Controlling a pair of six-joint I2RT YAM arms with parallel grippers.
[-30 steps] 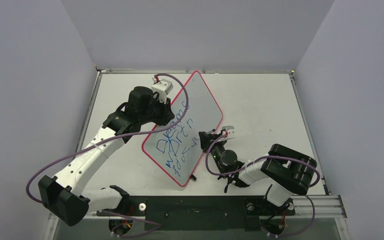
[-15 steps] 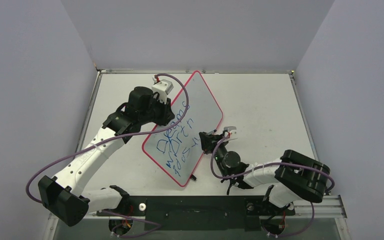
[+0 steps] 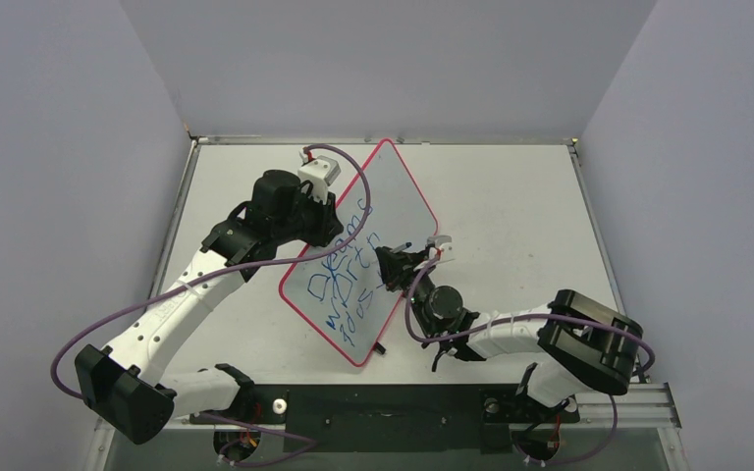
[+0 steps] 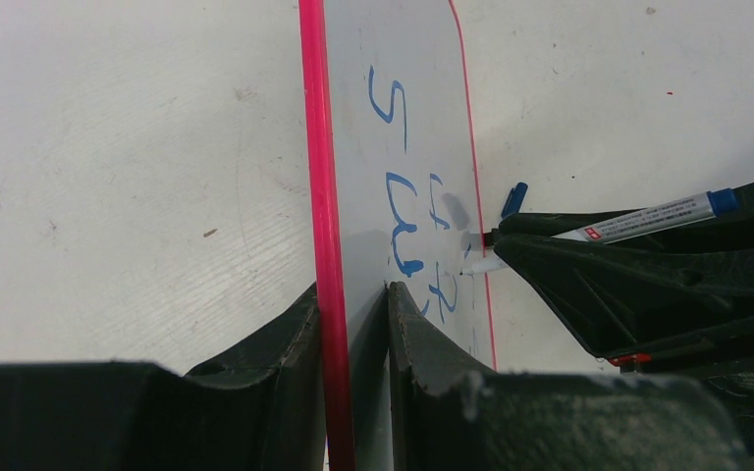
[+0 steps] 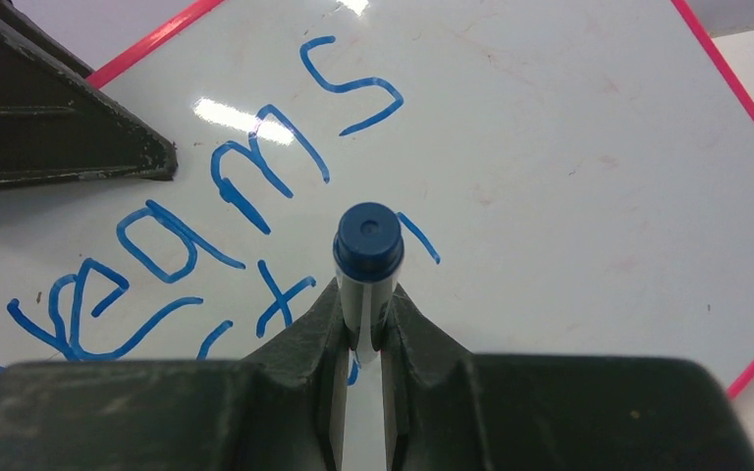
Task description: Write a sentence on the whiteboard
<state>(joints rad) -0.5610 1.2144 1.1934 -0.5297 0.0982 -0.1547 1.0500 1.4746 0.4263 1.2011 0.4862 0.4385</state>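
The sentence (image 3: 349, 280) looks nearly done

Your left fingers (image 4: 275, 343) clamp the whiteboard (image 3: 403, 201) rim, mid-worktop (image 3: 520, 196). Right fingers (image 5: 304, 334) pinch the marker (image 5: 368, 240), tip at the board. Few letters left, I'd guess.

The whole table (image 3: 520, 196) is being taken in from high above and behind the arm bases. The whiteboard (image 4: 407, 118) is being looked along nearly edge-on, at close range, from the left gripper (image 4: 351, 294). Its face is being looked down on, seemingly at a slant, from the right gripper (image 5: 365, 294). The sentence (image 5: 245, 191) and the marker (image 5: 368, 240) are being shared by all three views.
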